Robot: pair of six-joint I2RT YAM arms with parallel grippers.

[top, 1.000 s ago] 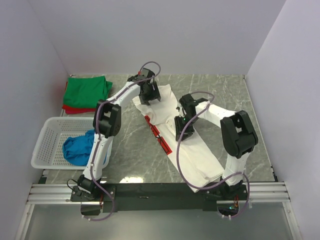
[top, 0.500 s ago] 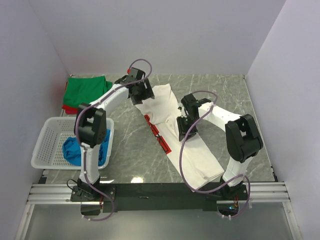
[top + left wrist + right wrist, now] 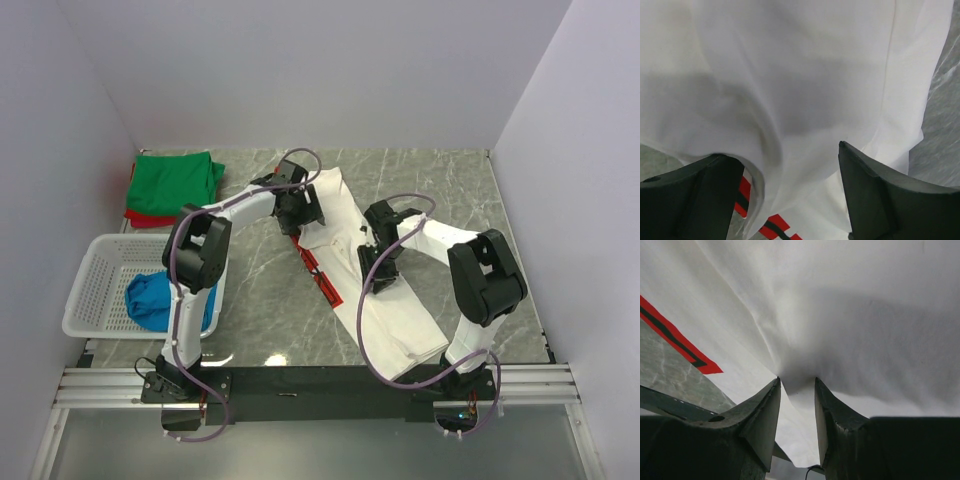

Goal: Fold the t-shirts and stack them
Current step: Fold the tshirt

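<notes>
The large white t-shirt (image 3: 400, 310) with red print (image 3: 318, 272) lies in a long diagonal band from the back centre to the front right. My left gripper (image 3: 302, 208) is over its upper left edge. In the left wrist view it (image 3: 790, 150) is open, with white cloth (image 3: 790, 75) bulging between the wide jaws. My right gripper (image 3: 375, 268) is at the shirt's middle. In the right wrist view it (image 3: 796, 380) is part open on a puckered fold of white cloth (image 3: 840, 300). The green t-shirt (image 3: 175, 180) lies on the red one (image 3: 140, 217) at the back left. The blue t-shirt (image 3: 150, 298) is in the basket.
A white lattice basket (image 3: 95, 280) stands at the left front, beside the left arm. Grey walls close in the table at the left, back and right. A black rail runs along the near edge (image 3: 320, 380).
My left gripper swung left off the shirt's top, then came back right and down onto its upper left edge. My right gripper shifted slightly forward along the shirt, which now lies narrower and straighter.
</notes>
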